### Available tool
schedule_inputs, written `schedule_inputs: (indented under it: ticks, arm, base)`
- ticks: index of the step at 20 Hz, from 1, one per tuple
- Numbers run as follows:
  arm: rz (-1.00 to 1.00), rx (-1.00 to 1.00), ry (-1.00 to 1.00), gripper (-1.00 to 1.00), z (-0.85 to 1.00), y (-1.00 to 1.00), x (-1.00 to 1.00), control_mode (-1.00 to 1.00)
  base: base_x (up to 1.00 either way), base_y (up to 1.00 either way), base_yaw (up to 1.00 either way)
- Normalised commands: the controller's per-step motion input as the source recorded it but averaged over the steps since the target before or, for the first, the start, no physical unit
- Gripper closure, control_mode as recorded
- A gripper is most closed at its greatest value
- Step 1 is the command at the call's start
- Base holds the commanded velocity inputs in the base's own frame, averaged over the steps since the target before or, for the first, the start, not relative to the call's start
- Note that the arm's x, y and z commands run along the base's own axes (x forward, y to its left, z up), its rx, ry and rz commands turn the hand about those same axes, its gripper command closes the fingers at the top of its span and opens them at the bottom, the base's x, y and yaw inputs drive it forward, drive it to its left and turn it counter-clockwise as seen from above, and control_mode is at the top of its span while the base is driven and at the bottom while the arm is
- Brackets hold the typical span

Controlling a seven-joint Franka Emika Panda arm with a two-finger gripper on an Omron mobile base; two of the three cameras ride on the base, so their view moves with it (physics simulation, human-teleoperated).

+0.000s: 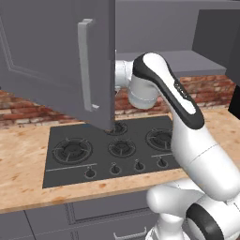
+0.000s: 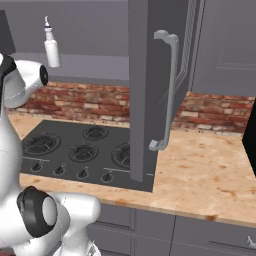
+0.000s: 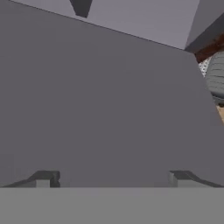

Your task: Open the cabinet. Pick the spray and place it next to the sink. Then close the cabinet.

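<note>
The cabinet's left door (image 1: 47, 56) stands swung out over the counter, its long silver handle (image 1: 86, 65) facing me. In the right base view this door (image 2: 145, 100) is seen nearly edge-on, with its handle (image 2: 167, 90). The spray (image 2: 51, 47), a slim pale bottle with a nozzle top, stands upright on the cabinet shelf at the upper left. My arm (image 1: 164, 93) reaches in behind the open door. My gripper (image 3: 113, 179) is open, nothing between its fingertips (image 3: 46, 178), close to a flat dark-grey cabinet surface (image 3: 109, 96). The sink is out of view.
A black gas cooktop (image 1: 112, 150) with several burners and knobs lies in the wooden counter (image 2: 200, 170) below the cabinet. A red brick wall (image 2: 215, 112) runs behind it. Grey drawers (image 1: 93, 211) sit under the counter. A black block (image 2: 250, 145) is at the right edge.
</note>
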Motion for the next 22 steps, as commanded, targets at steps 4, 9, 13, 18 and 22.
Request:
schedule_inputs:
  ticks: [4,9,13,18,22]
  arm:
    - [0.09,0.0,-0.08,-1.0,0.0,0.68,-0.62,-1.0]
    - [0.07,0.0,-0.03,-1.0,0.0,0.63,-0.31,-1.0]
    - [0.04,0.0,0.0,-1.0,0.0,0.58,-0.15,-1.0]
    - [0.0,-0.02,0.0,-1.0,-0.03,0.13,0.0,-1.0]
    - [-0.07,-0.02,-0.07,-1.0,0.0,-0.4,-0.02,-1.0]
  base:
    - [0.0,0.0,0.0]
    - [0.0,0.0,0.0]
    - [0.0,0.0,0.0]
    - [0.0,0.0,0.0]
    - [0.0,0.0,0.0]
